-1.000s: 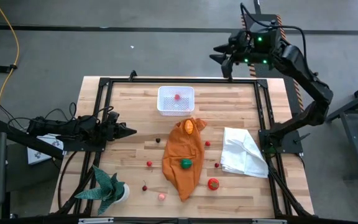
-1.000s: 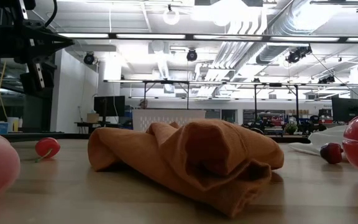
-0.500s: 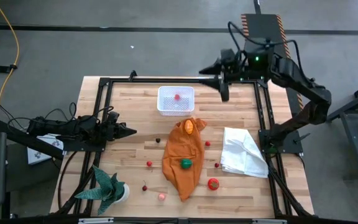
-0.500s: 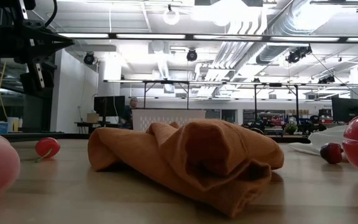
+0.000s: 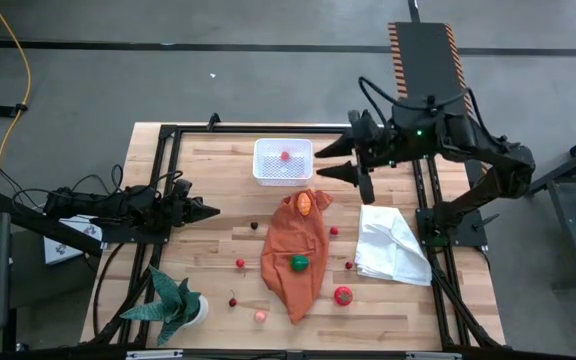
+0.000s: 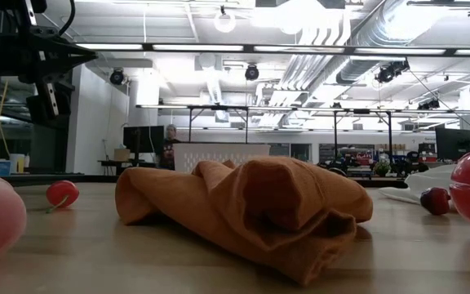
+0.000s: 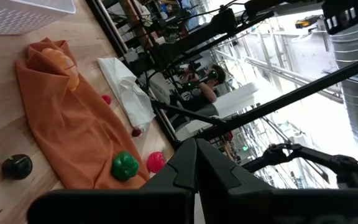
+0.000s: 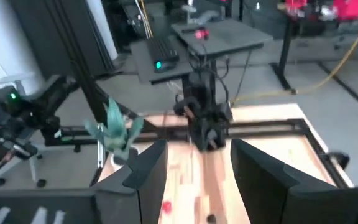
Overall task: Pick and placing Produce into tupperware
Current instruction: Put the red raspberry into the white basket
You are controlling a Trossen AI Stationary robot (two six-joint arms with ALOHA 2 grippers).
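Soft orange cloth [image 5: 295, 255] lies crumpled on planked wooden table [image 5: 218, 200].

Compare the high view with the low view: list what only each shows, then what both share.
Only the high view: the tupperware's inside with one red piece, the orange piece and green piece on the orange cloth, the potted plant, and the right gripper with open fingers.

Only the low view: the room behind, with ceiling lights and a distant person.

Both: the orange cloth, the tupperware, the white cloth, the left gripper.
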